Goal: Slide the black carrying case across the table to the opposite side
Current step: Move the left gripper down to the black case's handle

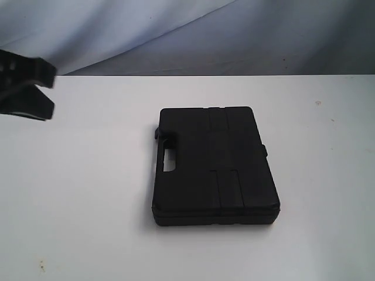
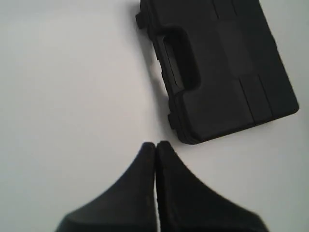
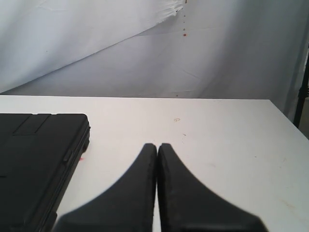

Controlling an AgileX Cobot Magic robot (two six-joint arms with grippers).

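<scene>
The flat black plastic carrying case [image 1: 214,167] lies on the plain white table [image 1: 88,205]. Left gripper [image 2: 155,145] and right gripper [image 3: 157,146], clenched empty, hang clear of it; we should push its handle [image 1: 159,153] side squarely.

A creased pale cloth [image 1: 234,35] hangs behind the white counter [image 1: 88,205], grey-blue in shade with a brighter band across it. A dark stand [image 3: 302,82] rises beside the cloth's edge.
</scene>
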